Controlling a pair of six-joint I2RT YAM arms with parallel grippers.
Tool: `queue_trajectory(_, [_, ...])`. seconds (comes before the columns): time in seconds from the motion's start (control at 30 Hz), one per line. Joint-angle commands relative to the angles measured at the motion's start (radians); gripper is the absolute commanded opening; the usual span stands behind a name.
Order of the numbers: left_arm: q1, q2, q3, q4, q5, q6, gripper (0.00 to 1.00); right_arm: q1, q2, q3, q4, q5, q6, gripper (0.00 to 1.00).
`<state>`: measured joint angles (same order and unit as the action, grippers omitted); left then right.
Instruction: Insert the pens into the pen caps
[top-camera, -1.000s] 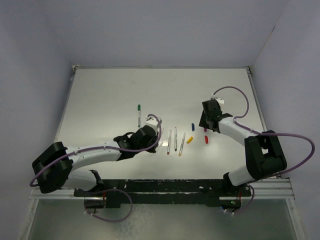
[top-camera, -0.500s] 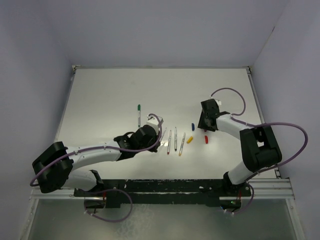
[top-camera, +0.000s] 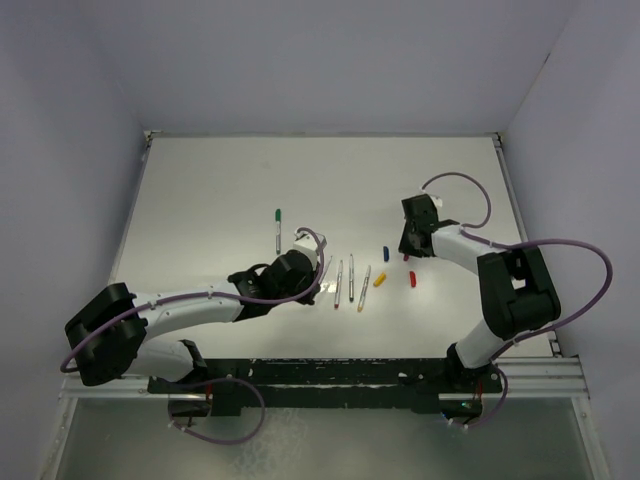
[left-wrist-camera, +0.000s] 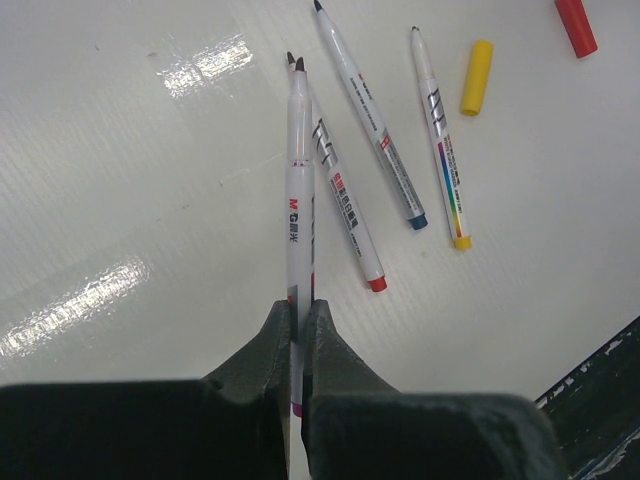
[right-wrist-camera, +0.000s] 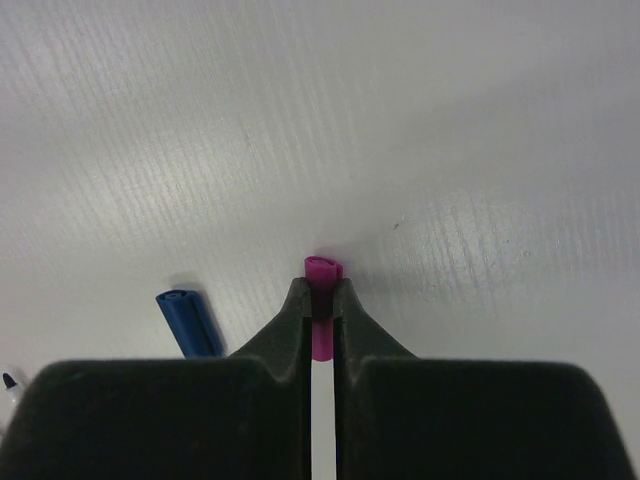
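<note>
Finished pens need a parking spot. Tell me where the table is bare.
Bare: the far half of the table, beyond the green pen and the right arm; also left of that pen. Crowded: the near middle, where loose pens and caps lie.

**Soft white light, two streaks of glare**

Bright, even light from above washes the surface (top-camera: 250, 180) in the top view, with faint shadows and walls tinted violet. From the left wrist, two glare streaks flare on the glossy sheet, and the pens (left-wrist-camera: 365, 103) throw thin soft shadows. The right wrist view is greyer, the right end effector (right-wrist-camera: 320, 293) dark and slightly soft near the lens.
</note>
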<state>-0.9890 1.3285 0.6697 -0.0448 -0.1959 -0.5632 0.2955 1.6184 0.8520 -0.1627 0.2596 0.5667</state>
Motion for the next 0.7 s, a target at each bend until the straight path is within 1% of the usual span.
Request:
queue_trajectory(0.0, [-0.002, -0.002, 0.020, 0.012, -0.023, 0.012, 0.00, 0.001, 0.030, -0.009, -0.026, -0.056, 0.018, 0.00])
queue_trajectory(0.17, [-0.002, -0.002, 0.020, 0.011, -0.028, 0.012, 0.00, 0.001, 0.014, -0.018, -0.005, -0.079, 0.023, 0.00])
queue_trajectory(0.3, [-0.002, -0.002, 0.014, 0.023, -0.033, 0.013, 0.00, 0.001, -0.081, -0.047, 0.064, -0.113, 0.014, 0.00])
queue_trajectory(0.47, [-0.001, -0.007, 0.005, 0.075, -0.019, 0.014, 0.00, 0.000, -0.253, -0.115, 0.213, -0.181, 0.003, 0.00])
queue_trajectory(0.57, [-0.002, -0.025, -0.017, 0.136, 0.006, 0.007, 0.00, 0.001, -0.362, -0.165, 0.338, -0.223, -0.012, 0.00])
queue_trajectory(0.67, [-0.002, -0.055, -0.062, 0.231, 0.039, -0.011, 0.00, 0.001, -0.450, -0.209, 0.446, -0.304, -0.003, 0.00])
